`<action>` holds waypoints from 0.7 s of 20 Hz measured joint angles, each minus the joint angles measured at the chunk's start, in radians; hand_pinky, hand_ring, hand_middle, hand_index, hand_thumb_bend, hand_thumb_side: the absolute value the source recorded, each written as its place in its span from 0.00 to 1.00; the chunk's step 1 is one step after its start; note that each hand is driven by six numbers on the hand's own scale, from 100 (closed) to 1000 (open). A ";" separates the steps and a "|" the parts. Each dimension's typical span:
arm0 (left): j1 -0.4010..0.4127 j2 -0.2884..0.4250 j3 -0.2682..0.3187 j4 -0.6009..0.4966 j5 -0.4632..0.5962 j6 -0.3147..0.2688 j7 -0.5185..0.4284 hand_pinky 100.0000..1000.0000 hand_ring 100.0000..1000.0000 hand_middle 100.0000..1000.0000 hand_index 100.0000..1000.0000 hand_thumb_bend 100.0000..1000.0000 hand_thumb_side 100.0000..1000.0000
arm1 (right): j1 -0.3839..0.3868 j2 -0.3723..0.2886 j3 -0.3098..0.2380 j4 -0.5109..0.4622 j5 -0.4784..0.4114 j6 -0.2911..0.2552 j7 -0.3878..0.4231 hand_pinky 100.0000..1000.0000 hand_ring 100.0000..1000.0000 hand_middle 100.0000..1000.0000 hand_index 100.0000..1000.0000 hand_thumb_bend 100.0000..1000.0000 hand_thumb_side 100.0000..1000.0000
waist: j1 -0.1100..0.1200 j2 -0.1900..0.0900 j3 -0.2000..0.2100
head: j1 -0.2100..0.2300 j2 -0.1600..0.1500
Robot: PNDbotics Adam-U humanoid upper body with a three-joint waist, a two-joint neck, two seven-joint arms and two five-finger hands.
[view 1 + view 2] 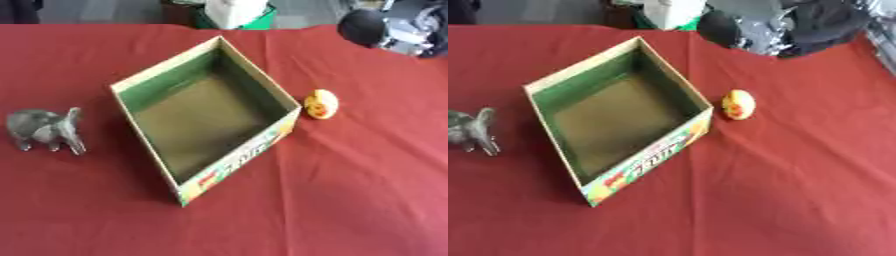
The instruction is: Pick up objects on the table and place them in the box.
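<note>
- Red tablecloth (367,190) fills the scene, running askew under the head camera's gaze.
- Centre stage: the open cardboard box (149,82), turned diamond-wise, one corner aimed at the far edge and another at the near edge.
- Its inner walls show green, its floor a dull brown, and nothing lies inside.
- The near-right outer wall carries a bright printed label in white, green, red and yellow.
- Off to the left sits a grey toy elephant (45,130), standing on its legs, trunk hanging down on its right side, well apart from the box.
- In the right eye view it is cut by the left edge.
- Over on the right, a small yellow egg-shaped thing (321,103) with orange-red markings rests on the cloth just beside the box's right corner, not touching it.
- Up at the top right, the robot's right hand (759,30) shows as a dark shape with silver parts, above the far side of the table.
- How its fingers are set, I cannot tell; nothing is seen in its grasp.
- The left hand shows in neither view.
- Both objects are on the table, outside the box.
</note>
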 measured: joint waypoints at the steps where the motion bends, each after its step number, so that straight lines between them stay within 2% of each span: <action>1: 0.000 0.000 0.000 0.000 0.000 0.001 -0.001 0.61 0.59 0.66 0.78 0.00 0.80 | -0.010 0.000 0.009 0.006 0.005 0.000 0.020 0.78 0.82 0.77 0.92 0.46 0.73 | -0.001 0.000 0.001 | 0.004 0.000; 8: 0.002 -0.002 0.000 0.000 0.000 0.003 -0.003 0.61 0.59 0.66 0.78 0.00 0.80 | -0.057 0.012 0.060 0.096 0.047 -0.032 0.151 0.80 0.85 0.78 0.95 0.45 0.51 | 0.000 0.001 0.011 | 0.026 0.008; 14: 0.006 -0.010 0.000 0.000 0.000 0.007 -0.006 0.61 0.59 0.66 0.78 0.00 0.80 | -0.077 0.034 0.074 0.190 0.090 -0.073 0.234 0.80 0.86 0.79 0.97 0.44 0.43 | 0.004 0.002 0.013 | 0.033 0.008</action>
